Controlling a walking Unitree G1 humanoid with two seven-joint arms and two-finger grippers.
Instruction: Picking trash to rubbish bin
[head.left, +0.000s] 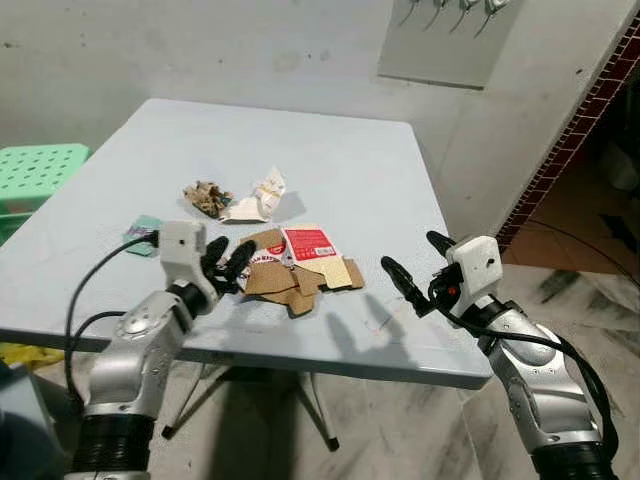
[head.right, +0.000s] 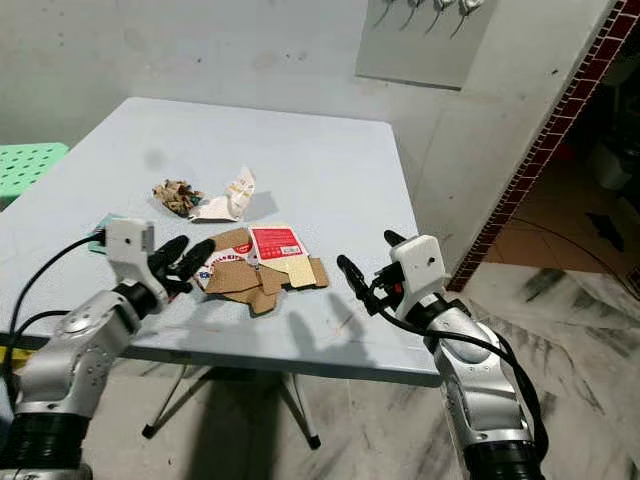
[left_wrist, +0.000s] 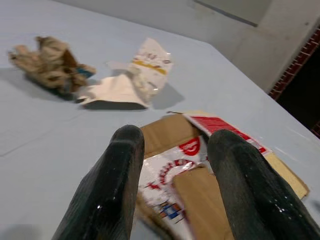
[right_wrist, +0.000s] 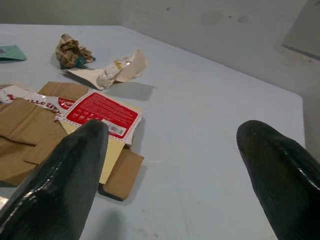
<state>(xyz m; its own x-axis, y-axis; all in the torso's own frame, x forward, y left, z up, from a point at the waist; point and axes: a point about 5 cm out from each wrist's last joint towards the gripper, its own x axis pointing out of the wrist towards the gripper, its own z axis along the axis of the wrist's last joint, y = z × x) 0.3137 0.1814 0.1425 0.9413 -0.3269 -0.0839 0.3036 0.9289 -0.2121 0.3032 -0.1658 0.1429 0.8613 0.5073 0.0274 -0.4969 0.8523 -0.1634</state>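
Cardboard scraps (head.left: 298, 272) and wrappers (head.left: 258, 197) on table (head.left: 400, 190).

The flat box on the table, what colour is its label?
Red with white edging, on the brown cardboard box; right wrist view shows it best.

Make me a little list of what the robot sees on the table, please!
table: light blue table, square
cardboard: flattened cardboard pieces with a red label, near the front edge
white wrapper: crumpled white wrapper, behind the cardboard
brown scrap: crumpled brown scrap, beside the white wrapper
green card: small green card, near the table's left edge
left gripper: left gripper, open, at the cardboard's left edge
right gripper: right gripper, open wide, to the right of the cardboard, holding nothing
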